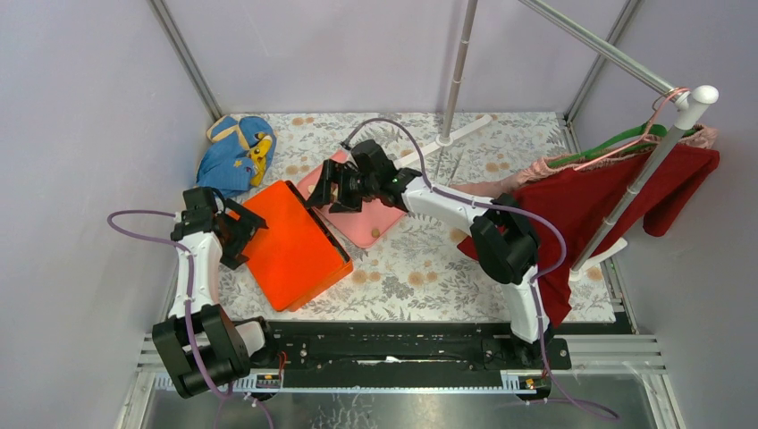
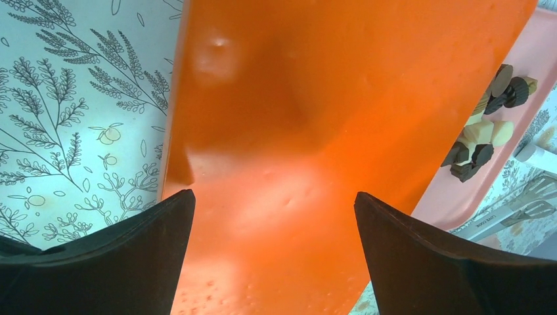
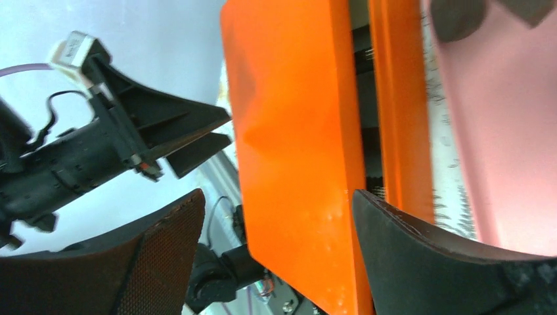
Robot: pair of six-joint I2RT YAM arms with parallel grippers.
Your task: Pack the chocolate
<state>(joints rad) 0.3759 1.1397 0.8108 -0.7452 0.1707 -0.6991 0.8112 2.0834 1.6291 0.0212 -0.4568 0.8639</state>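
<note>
Overhead, a table (image 1: 429, 273) covered in a cloth printed with leaves and flowers sits between plain pale grey walls (image 1: 357, 54), with metal poles at the corners. A blue bag (image 1: 234, 154) lies at the far left, and a red garment (image 1: 617, 201) hangs on a rack at the right. An orange box (image 1: 290, 246) lies left of centre, with a pink tray (image 1: 368, 221) just beyond it on the far right side. The chocolate (image 2: 483, 131) is a small cluster of dark brown, tan and cream bite-sized pieces, squarish or round, lying on the pink tray. The left gripper (image 1: 237, 234) is at the box's left edge, fingers spread wide and holding nothing. The right gripper (image 1: 332, 192) hangs over the tray's left end, near the box, its fingers also well apart and empty.
</note>
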